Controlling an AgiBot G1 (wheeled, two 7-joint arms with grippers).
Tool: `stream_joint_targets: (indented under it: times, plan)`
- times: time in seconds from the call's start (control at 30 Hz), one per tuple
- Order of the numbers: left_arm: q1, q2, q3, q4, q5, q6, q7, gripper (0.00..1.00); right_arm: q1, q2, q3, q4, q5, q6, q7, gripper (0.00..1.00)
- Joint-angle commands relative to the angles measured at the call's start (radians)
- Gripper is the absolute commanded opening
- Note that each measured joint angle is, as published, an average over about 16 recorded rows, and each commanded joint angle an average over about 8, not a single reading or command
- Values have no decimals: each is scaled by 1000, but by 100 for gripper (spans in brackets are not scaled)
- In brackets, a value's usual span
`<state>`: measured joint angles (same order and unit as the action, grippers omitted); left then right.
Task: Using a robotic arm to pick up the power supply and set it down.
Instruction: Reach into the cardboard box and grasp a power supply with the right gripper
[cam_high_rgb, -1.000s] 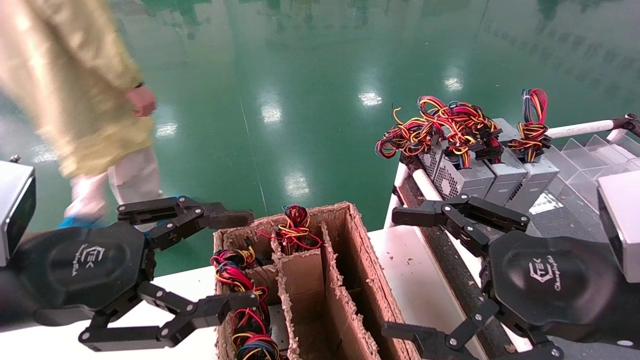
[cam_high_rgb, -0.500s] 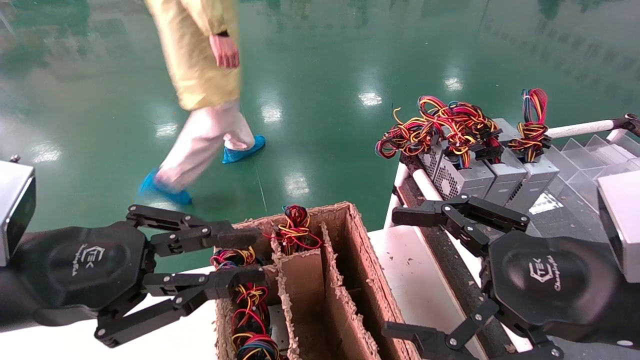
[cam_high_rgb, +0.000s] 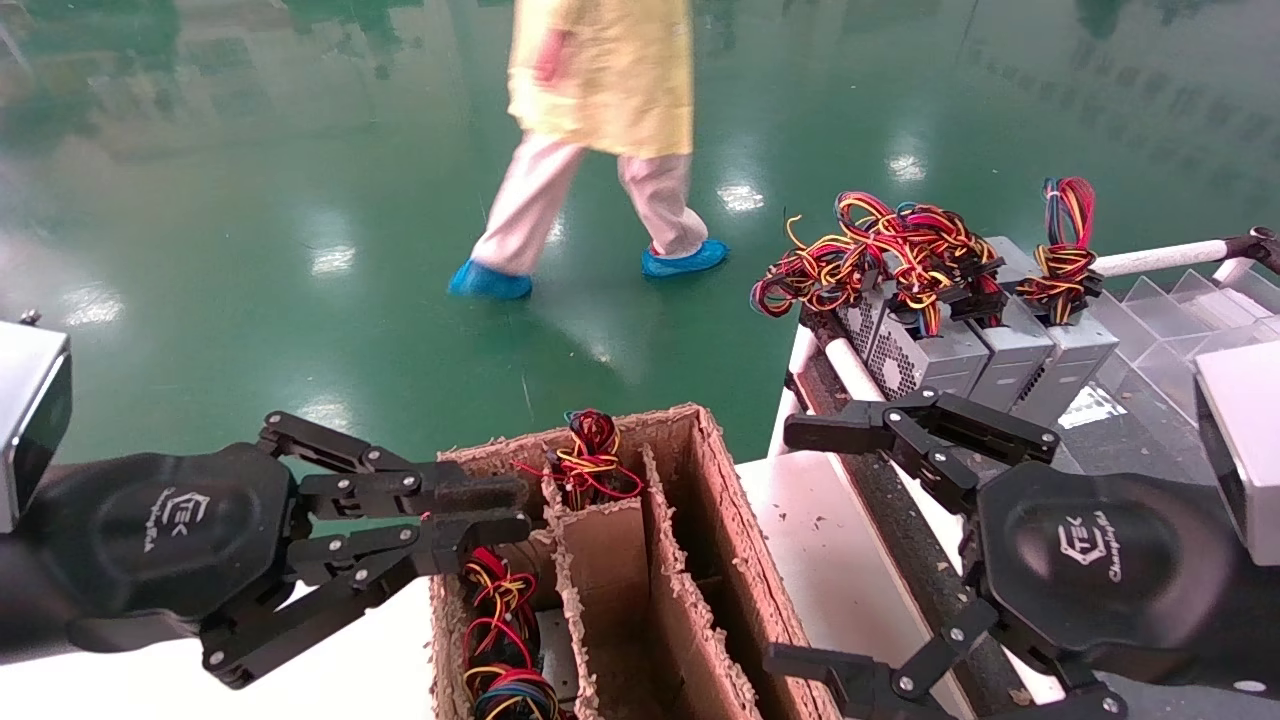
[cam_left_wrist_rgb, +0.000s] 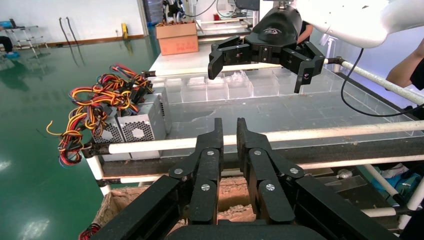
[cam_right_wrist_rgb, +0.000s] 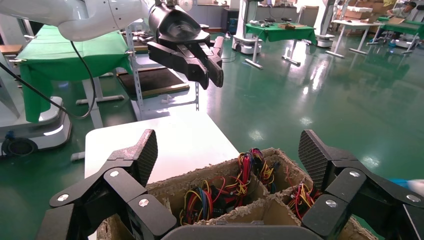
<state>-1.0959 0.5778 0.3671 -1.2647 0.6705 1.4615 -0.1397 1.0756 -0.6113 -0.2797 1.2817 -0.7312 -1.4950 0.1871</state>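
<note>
Head view: my left end effector (cam_high_rgb: 485, 508), lower left of frame, fingers drawn nearly together with nothing between them, at the left edge of the cardboard box (cam_high_rgb: 700, 560). My right end effector (cam_high_rgb: 805, 545), lower right, fingers spread wide, empty. Power supplies (cam_high_rgb: 925, 350), three grey boxes in a row with wire bundles on top, right of centre on the rack (cam_high_rgb: 1150, 330). Box compartments hold coloured wires (cam_high_rgb: 590, 460). A person (cam_high_rgb: 600, 130) in a yellow coat and blue shoe covers crosses the green floor (cam_high_rgb: 300, 200), upper centre.

Left wrist view: my left end effector (cam_left_wrist_rgb: 228, 131), fingers almost touching, bottom centre. Also here: the perforated grille of a power supply (cam_left_wrist_rgb: 135, 131) at left, and clear dividers (cam_left_wrist_rgb: 225, 90) beyond a white rail (cam_left_wrist_rgb: 310, 134).

Right wrist view: my right end effector (cam_right_wrist_rgb: 230, 150), textured pads far apart, above the box (cam_right_wrist_rgb: 280, 200). Only here: the green-draped tables (cam_right_wrist_rgb: 285, 32) in the room.
</note>
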Motion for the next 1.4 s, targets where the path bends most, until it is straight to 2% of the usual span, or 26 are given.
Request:
stream_joint_targets:
  times: [0.03,0.4,0.67,1.0,1.27,1.3,1.4]
  plan:
    - [0,0,0,0,0,0,0,100,0,0,0,0,0,0,0,100]
    - [0,0,0,0,0,0,0,100,-4,4,-3,-7,-12,10,3,100]
    - [0,0,0,0,0,0,0,100,-1,-7,-45,-4,-102,57,35,100]
    - [0,0,0,0,0,0,0,100,68,-152,-199,27,-317,87,125,100]
    - [0,0,0,0,0,0,0,100,92,-259,-294,61,-462,118,159,100]
    - [0,0,0,0,0,0,0,100,93,-271,-302,63,-477,124,160,98]
    - [0,0,0,0,0,0,0,100,91,-306,-322,66,-518,152,163,75]
